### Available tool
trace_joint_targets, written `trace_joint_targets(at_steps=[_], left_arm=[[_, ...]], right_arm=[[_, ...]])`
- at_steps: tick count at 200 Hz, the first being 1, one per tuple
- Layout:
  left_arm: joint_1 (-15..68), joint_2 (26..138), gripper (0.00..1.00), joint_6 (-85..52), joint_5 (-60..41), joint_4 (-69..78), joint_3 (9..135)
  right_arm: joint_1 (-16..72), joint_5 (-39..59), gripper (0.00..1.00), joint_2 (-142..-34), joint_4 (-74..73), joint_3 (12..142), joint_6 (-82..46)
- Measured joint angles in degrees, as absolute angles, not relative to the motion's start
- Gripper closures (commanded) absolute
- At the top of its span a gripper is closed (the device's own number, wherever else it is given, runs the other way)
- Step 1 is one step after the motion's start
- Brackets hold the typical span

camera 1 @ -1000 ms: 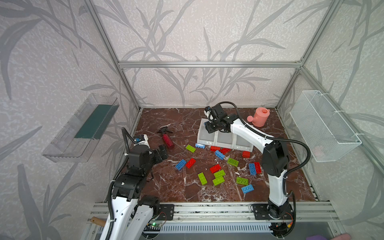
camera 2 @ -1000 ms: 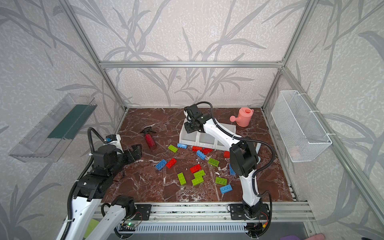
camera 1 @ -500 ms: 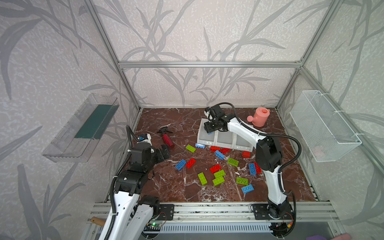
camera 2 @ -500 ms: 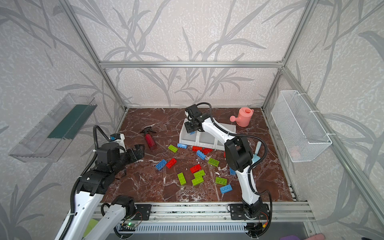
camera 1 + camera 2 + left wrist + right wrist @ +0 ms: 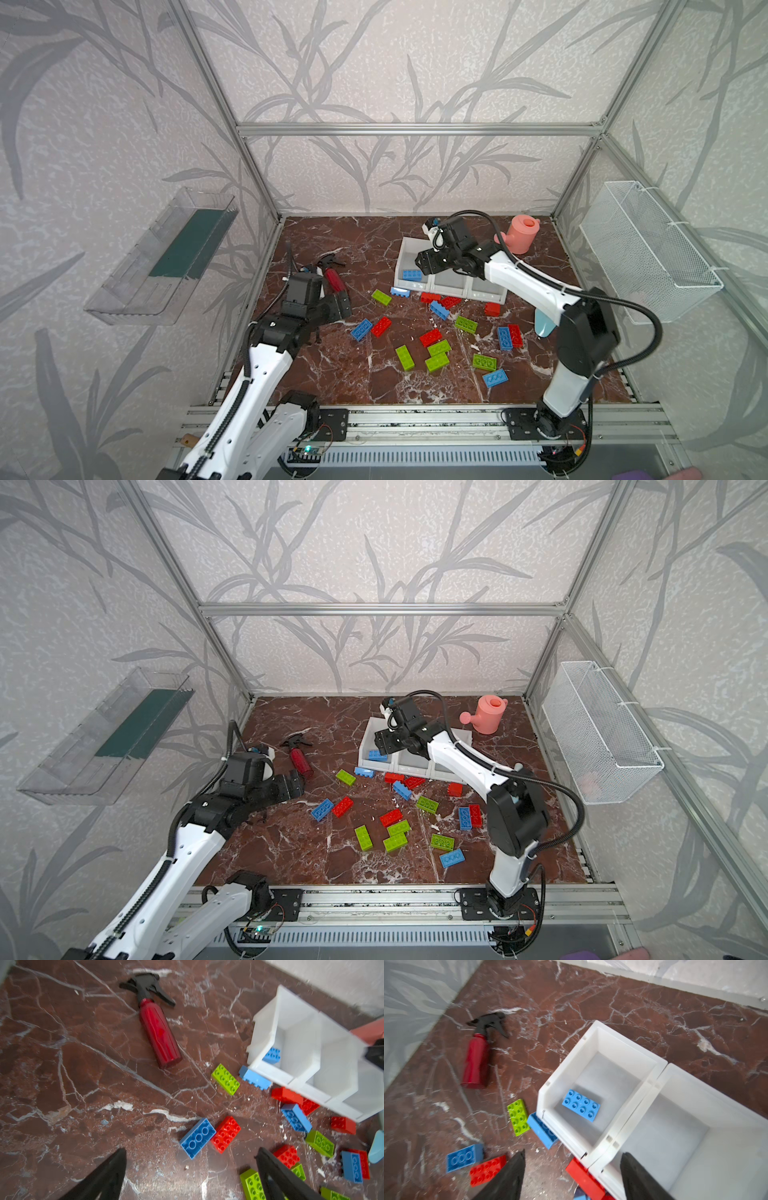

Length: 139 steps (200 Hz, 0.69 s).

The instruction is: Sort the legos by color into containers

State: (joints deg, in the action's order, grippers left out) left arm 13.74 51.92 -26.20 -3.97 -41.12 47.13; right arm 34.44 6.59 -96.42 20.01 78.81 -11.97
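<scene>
Red, blue and green legos (image 5: 439,347) lie scattered across the desk (image 5: 374,382). At near left, left fingers (image 5: 108,1176) hover apart, empty. Farther, right fingers (image 5: 508,1178) stand apart above the containers (image 5: 629,1042), whose leftmost bin holds one blue lego (image 5: 581,1105).

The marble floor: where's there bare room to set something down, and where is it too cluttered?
Bare: the back strip between the spray bottle and the white bins, up to the wall; also the front-left patch between the left arm and the nearest green brick. Crowded: in front of the bins, where the legos lie scattered.
</scene>
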Motion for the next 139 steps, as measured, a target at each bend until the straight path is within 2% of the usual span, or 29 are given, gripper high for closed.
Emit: trace_joint_targets(at_steps=[36,55,65,80,108,139], left_arm=[[17.56,57.95,0.2,-27.53,-3.79,-43.27,47.83],[18.87,59.99,0.34,-28.18,-3.68,-43.53,47.62],[19.62,60.93,0.37,-28.08,-3.38,-43.94,47.51],[21.28,62.52,0.36,-28.1,-2.85,-44.53,47.51],[25.06,66.59,0.2,-28.03,-1.56,-45.63,47.48],[27.0,73.58,0.18,-27.86,-0.95,-47.05,47.64]], right_arm=[[36.16,8.03,0.26,-79.18,7.77,56.77,-15.44],[37.21,8.51,0.26,-73.89,2.37,46.48,-18.63],[37.69,8.69,0.26,-71.94,-0.16,41.95,-20.25],[38.72,8.64,0.26,-69.28,-3.05,36.38,-22.68],[40.73,8.54,0.25,-66.11,-7.25,30.11,-25.82],[41.71,8.64,0.24,-64.58,-9.87,28.71,-27.83]])
